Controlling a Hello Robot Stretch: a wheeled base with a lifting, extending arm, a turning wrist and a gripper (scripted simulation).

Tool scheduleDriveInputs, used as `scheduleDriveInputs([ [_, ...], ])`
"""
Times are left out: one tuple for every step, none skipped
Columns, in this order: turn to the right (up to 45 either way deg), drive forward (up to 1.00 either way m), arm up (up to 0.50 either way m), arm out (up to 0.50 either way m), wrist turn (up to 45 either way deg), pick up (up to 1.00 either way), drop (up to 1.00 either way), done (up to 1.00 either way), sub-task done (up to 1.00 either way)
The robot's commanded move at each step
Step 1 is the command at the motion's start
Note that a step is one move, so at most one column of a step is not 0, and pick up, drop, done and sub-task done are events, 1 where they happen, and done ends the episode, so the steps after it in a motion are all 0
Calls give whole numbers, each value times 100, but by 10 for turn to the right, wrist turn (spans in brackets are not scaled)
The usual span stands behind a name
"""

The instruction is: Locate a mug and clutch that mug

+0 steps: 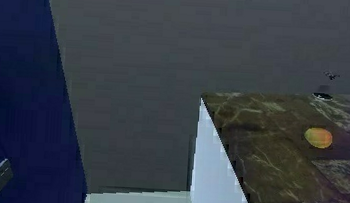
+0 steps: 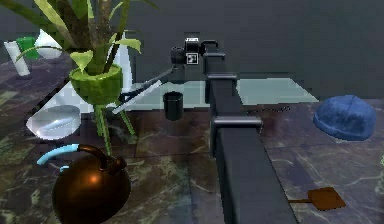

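On my arm side view, the arm [image 2: 235, 140] runs up from the bottom edge over a dark marbled counter [image 2: 300, 150]. The gripper [image 2: 130, 97] sits at its far end, thin fingers [image 2: 150, 82] slanting down to the left. I cannot tell how wide they stand. Things sit on the counter right by them, so I also cannot tell whether they hold anything. The mug [image 2: 173, 104], small and dark, stands upright on the counter just left of the arm and near the fingers; whether they touch it I cannot make out. Behind it lies a pale rectangular panel [image 2: 270, 90]. Left of the mug is a leafy plant in a green pot [image 2: 97, 82], with a clear glass bowl [image 2: 54, 122] nearer and further left. A dark rounded kettle [image 2: 90, 187] with a blue handle is nearest. A blue domed thing [image 2: 345, 116] sits on the right. On the forward view's right, the same counter carries a round orange-yellow fruit [image 1: 318, 137].
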Motion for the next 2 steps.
scheduleDriveInputs([
  [0, 0, 0, 0, 450, 0, 0, 0, 0],
  [0, 0, 0, 0, 240, 0, 0, 0, 0],
])
